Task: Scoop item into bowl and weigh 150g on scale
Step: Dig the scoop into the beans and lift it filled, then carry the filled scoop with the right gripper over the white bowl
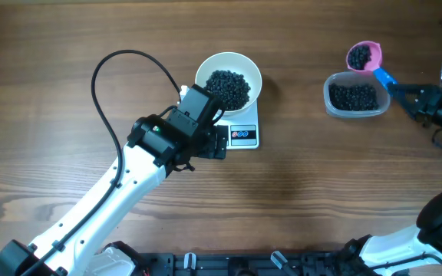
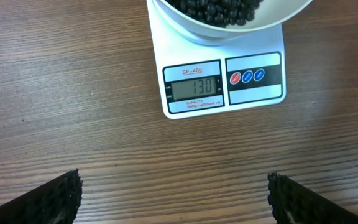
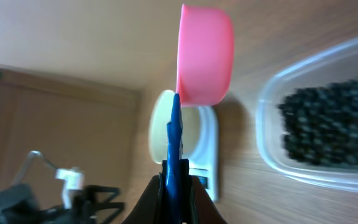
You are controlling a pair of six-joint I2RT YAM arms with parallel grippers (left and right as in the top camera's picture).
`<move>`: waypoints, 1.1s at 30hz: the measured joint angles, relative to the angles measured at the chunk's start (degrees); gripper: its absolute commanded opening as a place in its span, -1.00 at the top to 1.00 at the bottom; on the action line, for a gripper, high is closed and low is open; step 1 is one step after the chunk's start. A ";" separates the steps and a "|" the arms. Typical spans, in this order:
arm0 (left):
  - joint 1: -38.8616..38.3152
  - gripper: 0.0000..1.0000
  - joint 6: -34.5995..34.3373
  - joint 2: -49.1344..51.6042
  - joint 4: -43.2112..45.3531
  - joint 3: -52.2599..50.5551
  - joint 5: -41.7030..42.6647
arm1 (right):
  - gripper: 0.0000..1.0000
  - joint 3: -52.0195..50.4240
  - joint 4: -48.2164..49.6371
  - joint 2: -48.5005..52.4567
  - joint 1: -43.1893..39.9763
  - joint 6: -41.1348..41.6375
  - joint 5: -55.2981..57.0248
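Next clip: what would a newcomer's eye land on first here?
A white bowl heaped with black beads sits on the small white scale mid-table, whose display reads 130 in the left wrist view. At the right, the right gripper clamps the blue handle of a pink scoop full of beads, beside a clear tub holding more.
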 measured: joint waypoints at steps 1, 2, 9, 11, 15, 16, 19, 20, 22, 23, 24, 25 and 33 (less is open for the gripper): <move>0.00 -1.00 0.00 0.00 0.00 0.00 0.00 | 0.92 0.00 -0.39 0.00 0.11 0.04 -1.07; 0.00 -1.00 0.00 0.00 0.00 0.00 0.00 | 0.91 0.00 -1.18 0.00 0.44 0.04 -2.01; 0.00 -1.00 0.00 0.00 -0.02 0.00 -0.02 | 0.92 0.00 -1.79 0.00 13.42 0.04 -5.35; 0.00 -1.00 0.00 0.00 0.00 0.00 0.00 | 0.91 0.00 -0.72 0.00 18.84 0.04 -6.64; -0.02 -1.00 0.00 0.00 0.00 0.00 -0.02 | 0.91 -0.04 4.09 0.00 26.97 1.51 -6.62; 0.00 -1.00 -0.02 0.00 0.04 0.00 -0.02 | 0.91 -0.09 6.56 0.00 29.31 3.43 -5.55; 0.00 -1.00 0.00 0.00 0.00 0.00 -0.02 | 0.91 -0.11 10.29 0.00 33.48 7.69 0.00; 0.00 -1.00 0.00 0.00 0.00 0.00 -0.02 | 0.91 -0.11 10.80 0.00 34.71 8.55 2.03; 0.00 -1.00 0.00 0.00 0.00 0.00 -0.02 | 0.91 -0.13 12.46 0.00 37.64 9.49 6.47; 0.00 -1.00 0.00 0.00 0.00 0.00 0.00 | 0.91 -0.11 13.27 0.00 38.97 9.77 8.24; 0.00 -1.00 0.00 0.00 0.00 0.00 0.00 | 0.91 -0.20 14.62 0.00 39.95 10.12 9.46; 0.00 -1.00 0.00 0.00 0.00 0.00 0.00 | 0.91 -0.24 16.59 0.00 40.76 10.23 10.34; 0.00 -1.00 0.00 0.00 0.02 0.00 0.00 | 0.91 -0.26 23.52 0.00 42.60 10.43 17.09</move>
